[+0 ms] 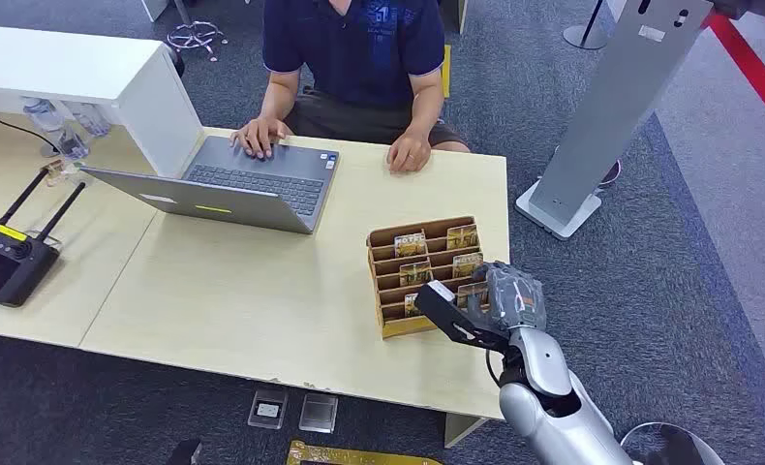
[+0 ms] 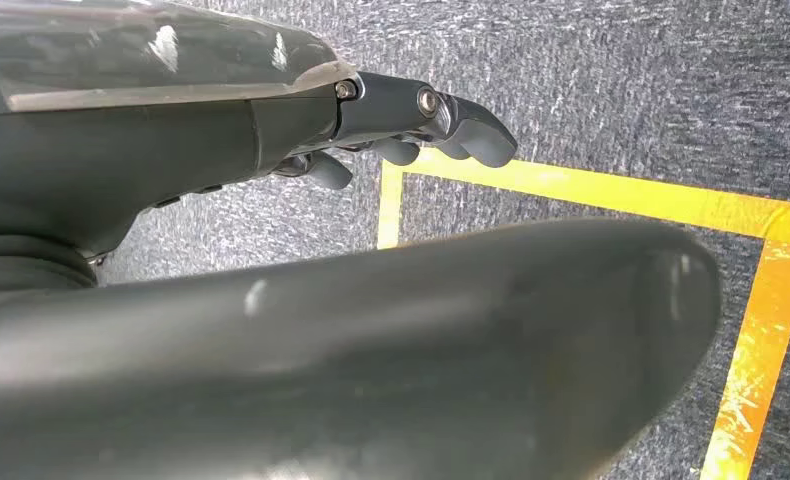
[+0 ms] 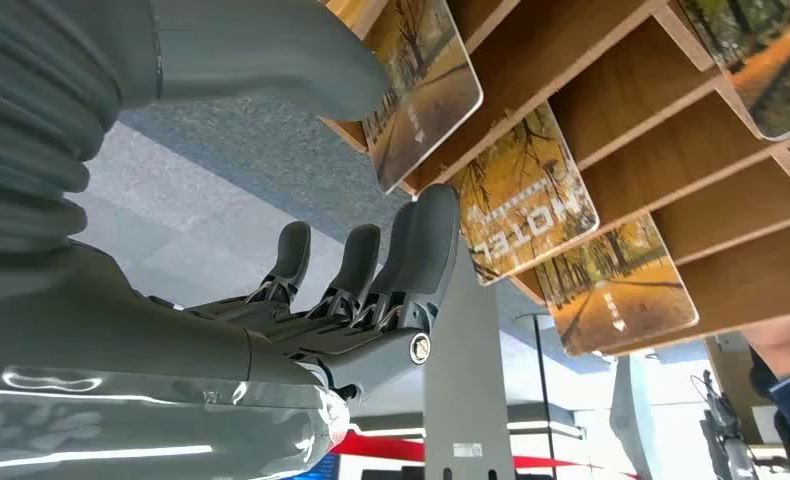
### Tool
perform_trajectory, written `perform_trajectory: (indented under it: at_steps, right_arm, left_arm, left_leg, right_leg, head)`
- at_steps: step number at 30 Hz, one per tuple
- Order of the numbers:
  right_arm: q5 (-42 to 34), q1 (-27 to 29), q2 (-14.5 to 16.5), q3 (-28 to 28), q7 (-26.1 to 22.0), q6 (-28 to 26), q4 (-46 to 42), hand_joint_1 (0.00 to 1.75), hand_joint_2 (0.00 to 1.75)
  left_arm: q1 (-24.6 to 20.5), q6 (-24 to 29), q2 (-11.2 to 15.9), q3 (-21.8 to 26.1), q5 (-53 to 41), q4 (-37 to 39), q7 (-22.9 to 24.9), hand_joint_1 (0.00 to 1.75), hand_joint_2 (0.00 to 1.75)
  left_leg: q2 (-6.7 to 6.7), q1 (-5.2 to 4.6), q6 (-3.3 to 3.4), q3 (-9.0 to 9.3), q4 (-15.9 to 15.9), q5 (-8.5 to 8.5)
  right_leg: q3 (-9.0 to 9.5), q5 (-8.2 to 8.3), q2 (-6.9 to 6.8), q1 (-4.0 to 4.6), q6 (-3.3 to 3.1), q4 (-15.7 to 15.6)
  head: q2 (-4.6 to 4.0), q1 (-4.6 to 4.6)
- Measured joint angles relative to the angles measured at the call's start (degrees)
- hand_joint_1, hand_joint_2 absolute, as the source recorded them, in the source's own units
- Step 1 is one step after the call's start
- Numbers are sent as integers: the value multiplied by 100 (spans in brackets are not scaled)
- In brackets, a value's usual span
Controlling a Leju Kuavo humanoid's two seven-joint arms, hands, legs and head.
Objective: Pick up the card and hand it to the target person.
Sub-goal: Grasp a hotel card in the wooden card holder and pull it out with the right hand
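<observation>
The right hand [image 1: 514, 298] is hovering at the near right corner of the wooden card rack [image 1: 427, 274], its fingers [image 3: 411, 250] stretched out and apart, holding nothing, with the thumb on one side of a card [image 3: 423, 85] and the fingers just beside the next card along. The cards are standing in the rack's slots, right in front of the fingertips. The left hand [image 2: 411, 125] is hanging over the carpet with fingers stretched open, holding nothing, while a person [image 1: 354, 58] is sitting beyond the rack, typing at a laptop [image 1: 243, 184].

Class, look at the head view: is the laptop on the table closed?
No. The laptop stands open on the table, and a person's hand rests on its keyboard.
</observation>
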Motion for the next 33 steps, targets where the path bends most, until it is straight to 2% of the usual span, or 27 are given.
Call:
perform_trajectory:
  at_steps: [29,31,33]
  right_arm:
    - [-82,14,40,6,-91,-8,290,85,175]
    - [-88,14,41,5,-97,-14,309,92,175]
    - [-90,13,43,2,-110,-31,333,108,175]
  left_arm:
    - [0,26,-1,0,3,0,37,0,0]
    - [0,26,-2,0,3,0,37,0,0]
    - [0,30,-2,0,3,0,37,0,0]
  left_leg:
    - [0,0,0,0,0,0]
    - [0,0,0,0,0,0]
    - [0,0,0,0,0,0]
  right_leg:
    - [1,0,0,0,0,0]
    - [1,0,0,0,0,0]
    - [1,0,0,0,0,0]
  head:
    - [0,1]
    - [0,1]
    - [0,1]
